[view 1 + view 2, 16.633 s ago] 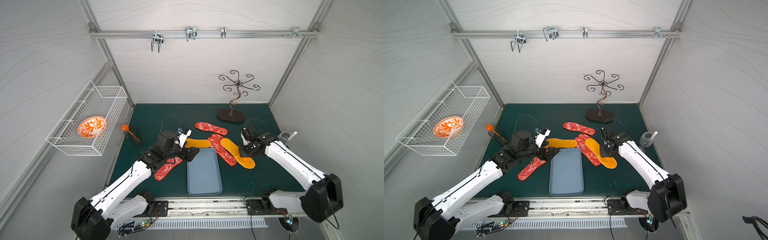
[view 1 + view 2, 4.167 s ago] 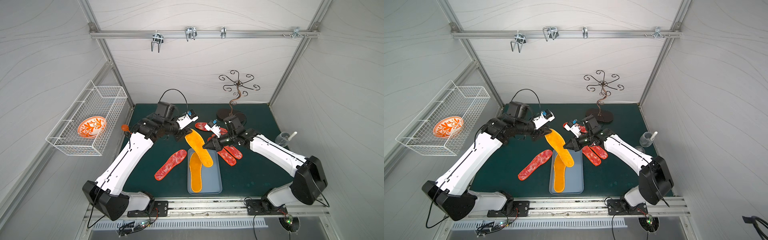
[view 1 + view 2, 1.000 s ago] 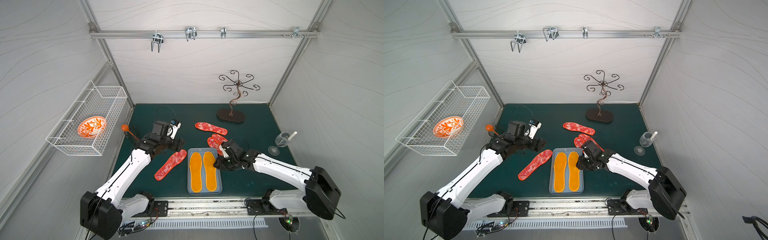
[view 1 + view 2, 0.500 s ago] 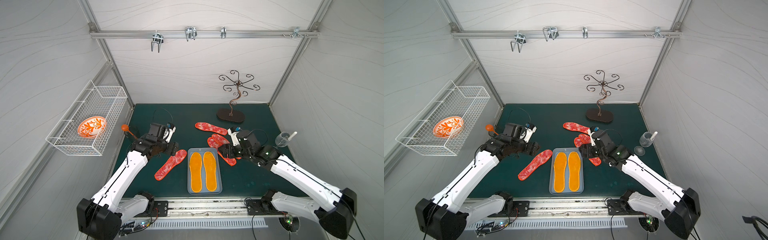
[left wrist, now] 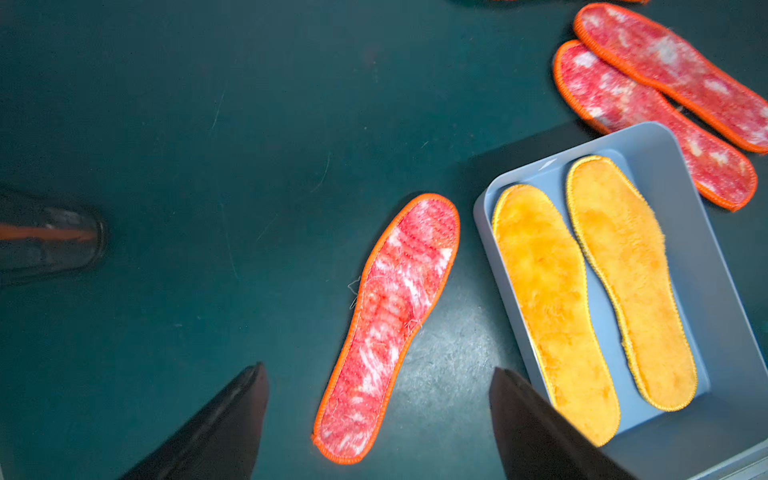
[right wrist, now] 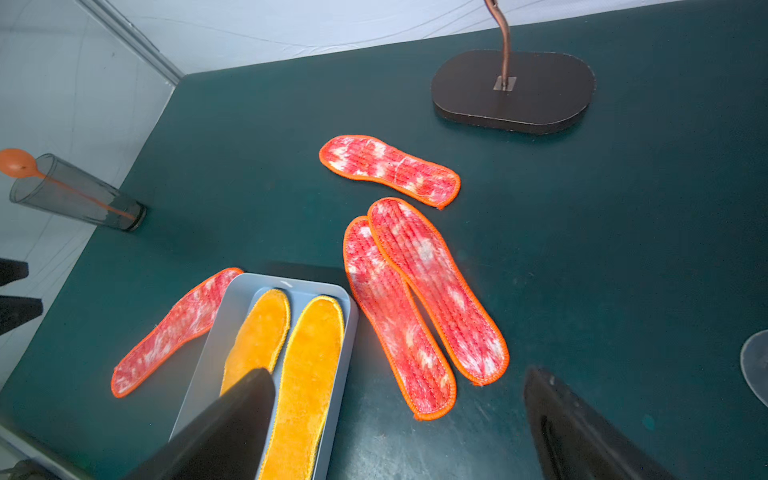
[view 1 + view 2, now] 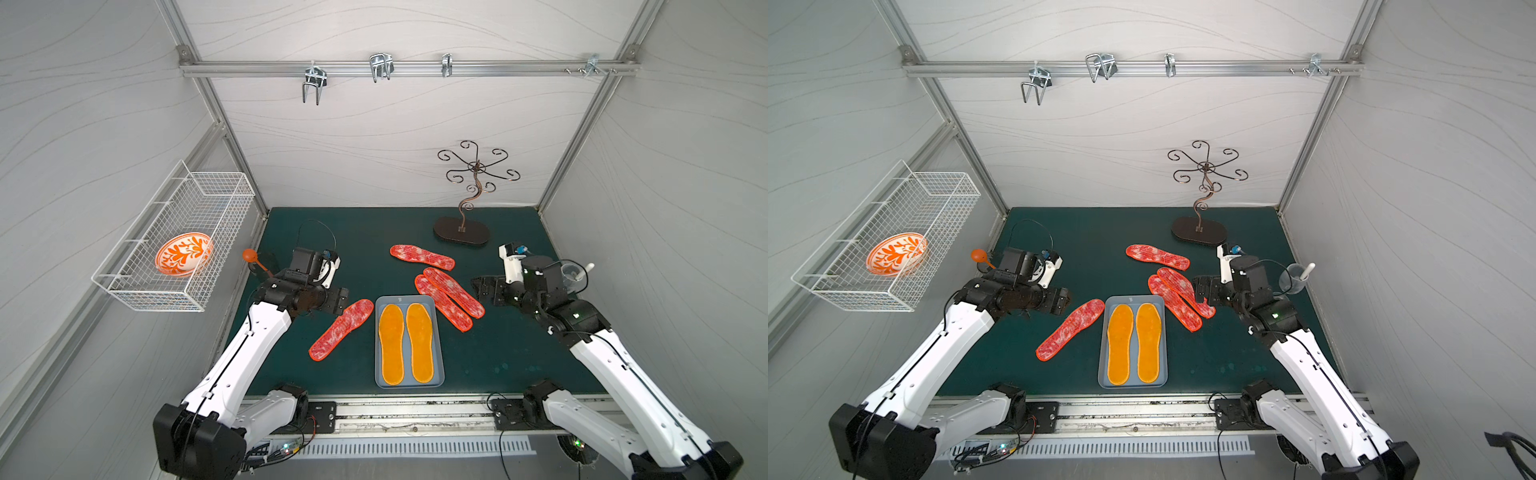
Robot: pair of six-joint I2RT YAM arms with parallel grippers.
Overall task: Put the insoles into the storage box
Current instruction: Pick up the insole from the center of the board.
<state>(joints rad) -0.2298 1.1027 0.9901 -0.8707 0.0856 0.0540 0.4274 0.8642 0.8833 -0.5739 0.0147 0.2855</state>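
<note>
Far left wall: white wire basket (image 7: 137,286), orange-patterned bowl (image 7: 184,259) inside. At the mat's left edge: dark glass (image 7: 268,266) with an orange spoon (image 7: 249,254).

Left gripper (image 7: 344,300): hovers over the green mat (image 7: 519,353), jaws spread wide, grips nothing.

Lone red insole (image 7: 341,329): lies slanted on the mat, just left of the storage box (image 7: 409,300), not touching it.

In the box: both yellow insoles (image 7: 391,344), flat, side by side, lengthwise.

Right of the box: overlapped red pair (image 7: 442,309), the nearer one just beside the box's far right corner, the other partly on top. Further back: fourth red insole (image 7: 422,257), alone on the mat, near the jewellery stand (image 7: 461,237).

Right gripper (image 7: 482,291): hangs right of the pair, fingers (image 6: 232,424) far apart, empty. Far right: clear cup (image 7: 573,276).
</note>
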